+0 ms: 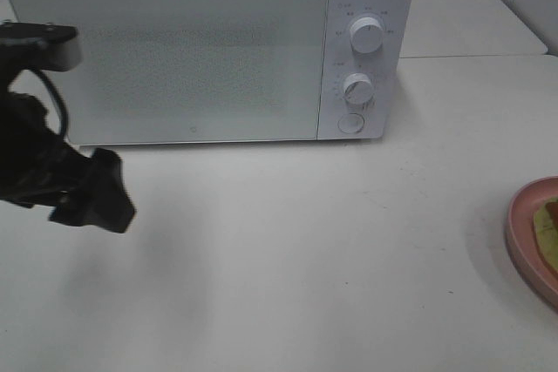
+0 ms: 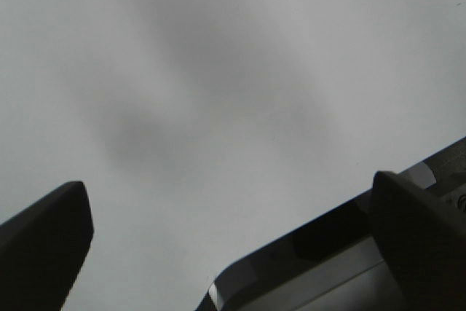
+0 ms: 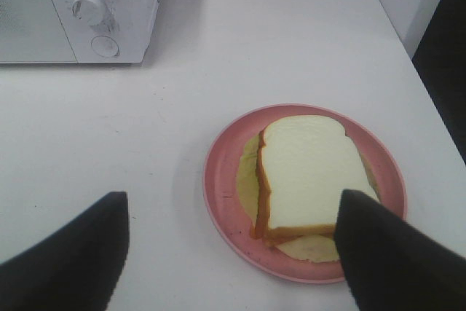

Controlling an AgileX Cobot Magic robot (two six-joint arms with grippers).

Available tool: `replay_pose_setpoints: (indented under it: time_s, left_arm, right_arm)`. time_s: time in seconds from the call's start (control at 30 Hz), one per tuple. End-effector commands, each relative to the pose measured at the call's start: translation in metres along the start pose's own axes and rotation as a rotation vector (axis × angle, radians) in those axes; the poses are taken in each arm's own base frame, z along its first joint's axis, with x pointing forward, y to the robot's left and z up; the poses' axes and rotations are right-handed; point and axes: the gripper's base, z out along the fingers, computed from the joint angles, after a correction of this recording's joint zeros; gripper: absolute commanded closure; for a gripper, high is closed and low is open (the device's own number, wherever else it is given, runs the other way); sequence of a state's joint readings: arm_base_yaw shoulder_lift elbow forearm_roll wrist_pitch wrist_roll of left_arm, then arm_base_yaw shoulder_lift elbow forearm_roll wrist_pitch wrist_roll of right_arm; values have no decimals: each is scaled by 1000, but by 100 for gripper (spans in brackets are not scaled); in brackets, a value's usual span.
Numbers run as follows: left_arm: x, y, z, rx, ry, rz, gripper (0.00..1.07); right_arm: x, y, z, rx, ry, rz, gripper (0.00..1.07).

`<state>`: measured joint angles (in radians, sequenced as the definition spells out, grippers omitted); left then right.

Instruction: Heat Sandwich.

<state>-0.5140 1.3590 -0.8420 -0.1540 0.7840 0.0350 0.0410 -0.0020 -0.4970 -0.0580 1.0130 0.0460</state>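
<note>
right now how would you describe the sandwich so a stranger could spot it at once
Start at the white microwave at the back of the white table; in front of it, toward the right edge, lies a round pink plate. The sandwich lies on that plate: pale bread with a brown crust over a yellowish filling, the only food here.

both claws wide open: left claw, right claw

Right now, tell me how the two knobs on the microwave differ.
The upper knob looks a bit larger than the lower knob. The upper knob has only a few faint marks spread around it; the lower knob is ringed by a close row of fine ticks. The lower knob sits just above a round button; the upper knob sits near the top of the panel. Both are white, round, and on the right side of the microwave.
</note>
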Motion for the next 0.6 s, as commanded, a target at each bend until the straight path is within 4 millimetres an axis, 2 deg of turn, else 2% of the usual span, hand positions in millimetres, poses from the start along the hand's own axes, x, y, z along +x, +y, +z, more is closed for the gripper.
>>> replay_pose_setpoints:
  time_s: [0.03, 0.13, 0.17, 0.2, 0.27, 0.3, 0.33, 0.4, 0.43, 0.47, 0.53, 0.57, 0.6]
  left_arm:
    - [18, 31, -26, -37, 81, -147, 9]
    - [30, 50, -47, -73, 77, -238, 9]
    - [30, 50, -47, -73, 77, -238, 9]
    - [39, 59, -60, -90, 71, -292, 9]
    - [50, 63, -74, -108, 65, -331, 9]
    - [50, 63, -74, -108, 65, -331, 9]
    - [61, 65, -87, -140, 45, -350, 9]
    - [75, 64, -98, -172, 2, -356, 9]
    - [75, 64, -98, -172, 2, -356, 9]
    - [89, 60, -103, -193, -35, -356, 9]
    - [105, 53, -108, -210, -82, -345, 9]
    - [120, 47, -110, -223, -124, -333, 9]
    - [120, 47, -110, -223, -124, -333, 9]
  right_arm:
    - [1, 0, -3, 4, -43, -5, 31]
    - [1, 0, -3, 4, -43, -5, 31]
    - [1, 0, -3, 4, -43, -5, 31]
    - [1, 0, -3, 4, -43, -5, 31]
    - [1, 0, -3, 4, -43, -5, 31]
    - [1, 0, -3, 4, -43, -5, 31]
    - [1, 0, -3, 4, -43, -5, 31]
    - [1, 0, -3, 4, -43, -5, 31]
    - [1, 0, -3, 4, -43, -5, 31]
    - [1, 0, -3, 4, -43, -5, 31]
    - [1, 0, -3, 4, -43, -5, 31]
    - [1, 0, -3, 4, -43, -5, 31]
    - [1, 0, -3, 4, -43, -5, 31]
